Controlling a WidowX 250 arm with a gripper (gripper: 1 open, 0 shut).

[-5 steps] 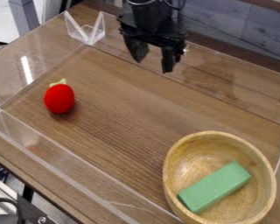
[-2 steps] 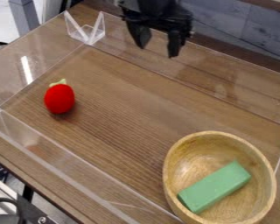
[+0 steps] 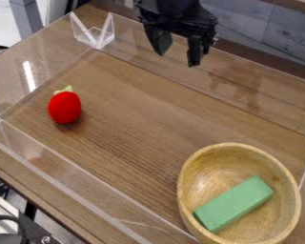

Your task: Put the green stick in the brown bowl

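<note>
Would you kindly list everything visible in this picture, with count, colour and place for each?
green stick: one, light green, lying inside the bowl at lower right
brown bowl: one, light brown wood, lower right of the table
strawberry-like toy: one, red, left side of the table
wooden table: one, dark brown, fills the middle
clear walls: transparent, around the table's edge
tool: one, black, open and empty, above the table's far edge

Green stick (image 3: 233, 205) lies in brown bowl (image 3: 202, 172) (near right); strawberry toy (image 3: 65, 106) far left
</note>
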